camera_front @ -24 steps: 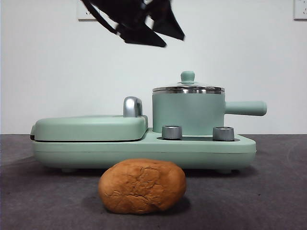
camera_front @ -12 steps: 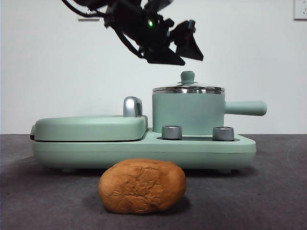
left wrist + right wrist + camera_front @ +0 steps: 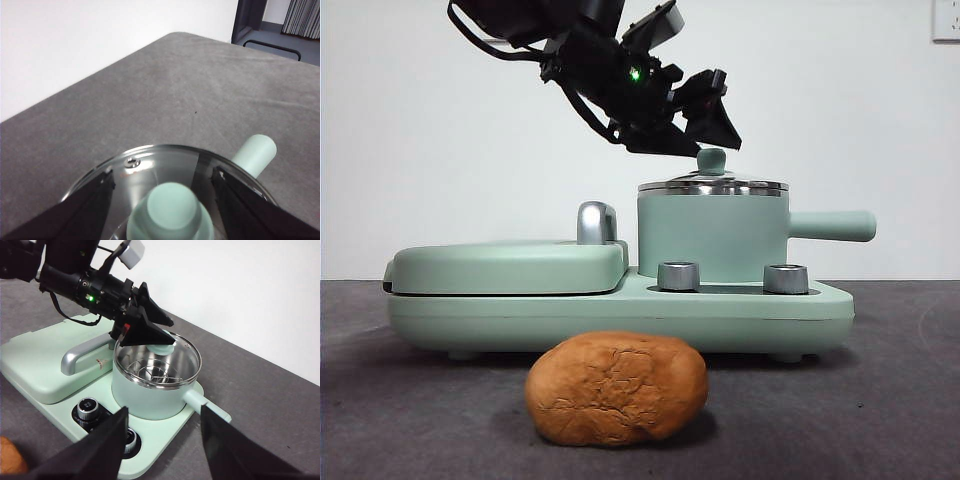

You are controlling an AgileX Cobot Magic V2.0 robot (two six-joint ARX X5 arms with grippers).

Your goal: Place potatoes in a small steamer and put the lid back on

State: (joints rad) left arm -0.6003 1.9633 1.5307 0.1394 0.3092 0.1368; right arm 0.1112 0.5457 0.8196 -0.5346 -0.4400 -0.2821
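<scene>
Right now your left gripper (image 3: 705, 130) hangs over the pot (image 3: 712, 238), its two black jaws spread wide, one on each side of the green knob (image 3: 170, 205) of the lid (image 3: 150, 167). From the left wrist view you see the knob between the jaws with clear space on both sides, so nothing is gripped. In the front view the jaw tips sit well above the lid's chrome rim, level with the top of the knob.

The lid rests on the pot. Through its glass, in the right wrist view, you can make out a wire rack (image 3: 150, 374) inside. A small steam hole (image 3: 132, 161) shows near the lid's edge. The pot's straight handle (image 3: 832, 226) sticks out sideways, away from the arm.

The pot stands on a mint-green base (image 3: 620, 310) with two chrome dials (image 3: 679, 276) along its front. Beside the pot on the same base lies the flat griddle cover (image 3: 505, 268), shut, with a chrome handle (image 3: 596, 222) at the edge nearest the pot.

Your bread roll (image 3: 617, 388) lies on the grey table (image 3: 880, 400) in front of the base, just beside its front edge and apart from both grippers. It is orange-brown with a cracked crust.

Your right gripper (image 3: 162, 445) waits well back from the appliance, jaws wide apart and holding nothing, looking down on the pot and the left arm.
</scene>
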